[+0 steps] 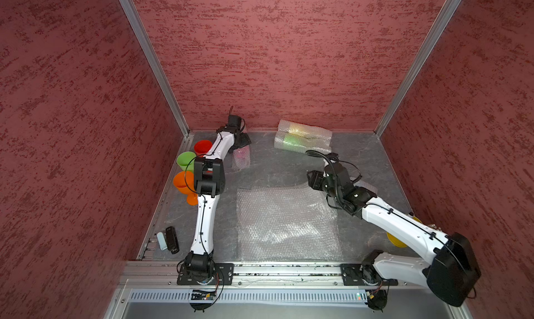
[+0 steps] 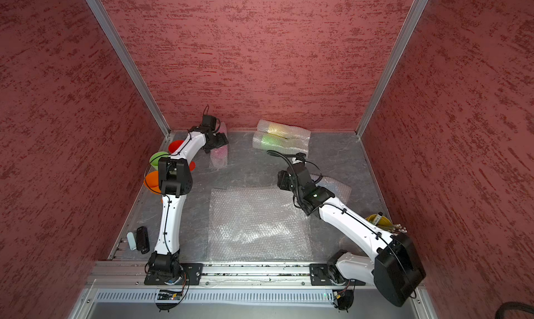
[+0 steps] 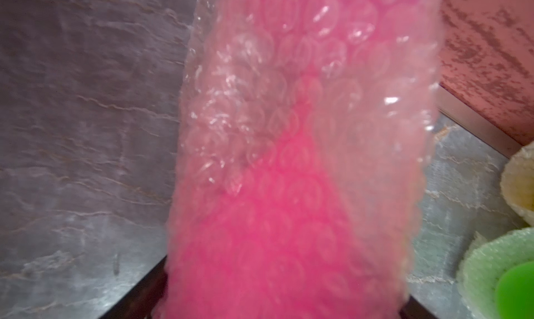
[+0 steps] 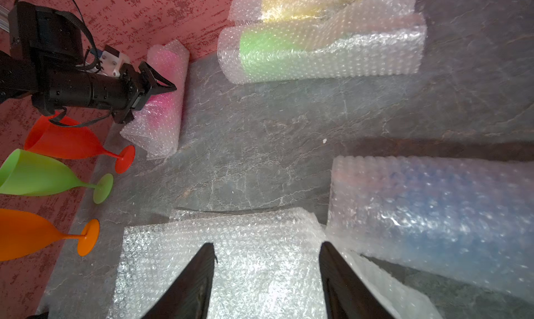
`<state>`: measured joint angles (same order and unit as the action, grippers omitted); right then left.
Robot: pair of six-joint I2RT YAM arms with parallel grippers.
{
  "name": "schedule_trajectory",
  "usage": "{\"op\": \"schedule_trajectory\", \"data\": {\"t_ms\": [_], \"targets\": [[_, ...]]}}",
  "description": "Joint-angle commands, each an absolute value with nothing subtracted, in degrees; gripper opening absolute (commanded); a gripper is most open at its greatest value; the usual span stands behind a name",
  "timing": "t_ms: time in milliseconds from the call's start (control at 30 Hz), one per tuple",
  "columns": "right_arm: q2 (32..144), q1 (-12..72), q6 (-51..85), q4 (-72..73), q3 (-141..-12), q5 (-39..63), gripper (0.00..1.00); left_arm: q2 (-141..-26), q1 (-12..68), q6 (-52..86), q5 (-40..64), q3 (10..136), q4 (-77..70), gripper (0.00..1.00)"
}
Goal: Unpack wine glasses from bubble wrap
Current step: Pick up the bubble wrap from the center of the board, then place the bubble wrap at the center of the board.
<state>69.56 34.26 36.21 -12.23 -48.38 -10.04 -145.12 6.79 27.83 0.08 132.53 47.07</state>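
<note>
One pink goblet (image 4: pixel 161 100), inside its bubble-wrap sleeve (image 4: pixel 157 132), lies near the back wall (image 1: pixel 289 71). The film looks light, soft and slippery, likely best pinched at an empty end. The left tool (image 4: pixel 172 86) straddles it, grip unclear; the right tool (image 4: pixel 267 245) hangs unclenched over flat sheets (image 1: pixel 286 222).

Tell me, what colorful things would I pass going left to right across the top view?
orange goblet → bubble-wrapped pink goblet → bubble-wrapped green goblet → yellow cup, partly hidden behind the right arm.
</note>
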Motion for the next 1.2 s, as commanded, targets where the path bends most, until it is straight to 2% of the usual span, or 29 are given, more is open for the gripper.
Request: {"op": "schedule_trajectory", "data": {"t_ms": [0,133,433,633,800,967,1067,1167], "targets": [[67.75,33.93,37.09,-13.27,-50.43,-9.87,0.6,-144.28,7.34,29.44,3.56,132.64,47.33,0.81],[66.07,33.93,37.27,-14.18,-50.15,-10.71,0.6,-137.99,7.39,33.58,7.06,129.04,45.98,0.78],[61.17,33.93,38.15,-14.86,-48.14,-10.54,0.61,-117.95,10.14,40.21,11.55,110.3,39.06,0.78],[60.03,34.01,38.38,-12.75,-46.1,-4.95,0.61,-103.21,15.02,42.59,12.42,97.45,38.99,0.84],[59.12,34.01,39.67,-9.02,-42.56,-1.59,0.62,-89.22,22.95,47.04,12.75,83.54,37.39,0.84],[57.57,34.02,41.07,-7.9,-40.29,-1.15,0.61,-76.5,36.15,53.51,4.87,71.57,40.95,0.84],[57.57,34.1,41.54,-8.17,-39.36,-0.78,0.61,-71.73,42.42,61.64,2.72,64.59,41.64,0.84],[57.96,34.19,41.74,-7.51,-38.61,0.4,0.61,-69.54,49.96,65.89,-3.92,60.01,41.8,0.84]]}}
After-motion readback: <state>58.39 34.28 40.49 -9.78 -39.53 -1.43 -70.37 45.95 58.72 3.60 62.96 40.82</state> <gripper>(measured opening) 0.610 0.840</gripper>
